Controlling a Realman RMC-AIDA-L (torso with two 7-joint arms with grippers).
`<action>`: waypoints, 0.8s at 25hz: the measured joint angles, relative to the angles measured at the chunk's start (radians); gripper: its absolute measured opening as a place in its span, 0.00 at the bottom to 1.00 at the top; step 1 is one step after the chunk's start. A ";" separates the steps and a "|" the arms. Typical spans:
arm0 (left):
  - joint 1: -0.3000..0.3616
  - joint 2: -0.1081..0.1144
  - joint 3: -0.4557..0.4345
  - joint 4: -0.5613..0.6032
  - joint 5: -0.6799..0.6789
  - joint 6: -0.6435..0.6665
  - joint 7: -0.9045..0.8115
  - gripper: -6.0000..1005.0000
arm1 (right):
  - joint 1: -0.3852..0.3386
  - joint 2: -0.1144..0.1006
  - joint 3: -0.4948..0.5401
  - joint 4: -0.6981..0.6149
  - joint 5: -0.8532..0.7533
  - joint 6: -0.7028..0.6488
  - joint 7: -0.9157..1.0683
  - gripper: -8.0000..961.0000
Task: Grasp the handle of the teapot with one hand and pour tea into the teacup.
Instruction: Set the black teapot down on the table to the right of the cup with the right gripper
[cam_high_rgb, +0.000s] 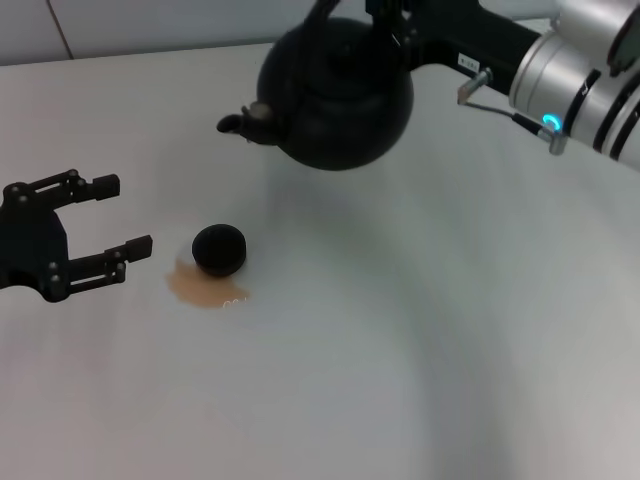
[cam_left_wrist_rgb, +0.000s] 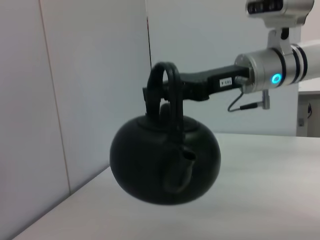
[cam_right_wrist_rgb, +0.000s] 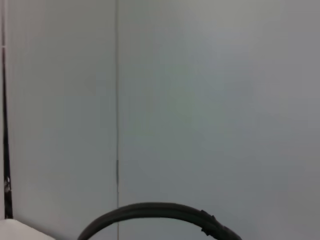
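The matte-black teapot (cam_high_rgb: 340, 100) hangs in the air above the far part of the table, its spout (cam_high_rgb: 235, 122) pointing left. My right gripper (cam_high_rgb: 388, 18) is shut on the handle (cam_high_rgb: 322, 15) at the top. The left wrist view shows the teapot (cam_left_wrist_rgb: 165, 160) off the table, with the handle (cam_left_wrist_rgb: 171, 85) in my right gripper (cam_left_wrist_rgb: 159, 96). The right wrist view shows only the handle's arc (cam_right_wrist_rgb: 150, 210). The small dark teacup (cam_high_rgb: 219, 249) stands on the table, nearer and left of the pot. My left gripper (cam_high_rgb: 125, 216) is open and empty, left of the cup.
A brown liquid puddle (cam_high_rgb: 195, 288) lies on the white table (cam_high_rgb: 420, 350) under and in front of the teacup. A pale wall (cam_left_wrist_rgb: 90, 75) stands behind the table's far edge.
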 joint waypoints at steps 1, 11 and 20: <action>0.000 0.000 0.000 0.000 0.000 0.001 0.000 0.75 | -0.002 0.000 0.001 0.010 0.003 0.000 0.000 0.10; 0.000 -0.001 0.000 0.001 0.000 0.007 0.000 0.75 | -0.022 -0.004 0.014 0.112 0.058 0.000 -0.007 0.10; 0.002 -0.002 0.003 0.001 0.000 0.007 0.002 0.75 | -0.009 -0.004 0.014 0.193 0.059 0.001 0.000 0.10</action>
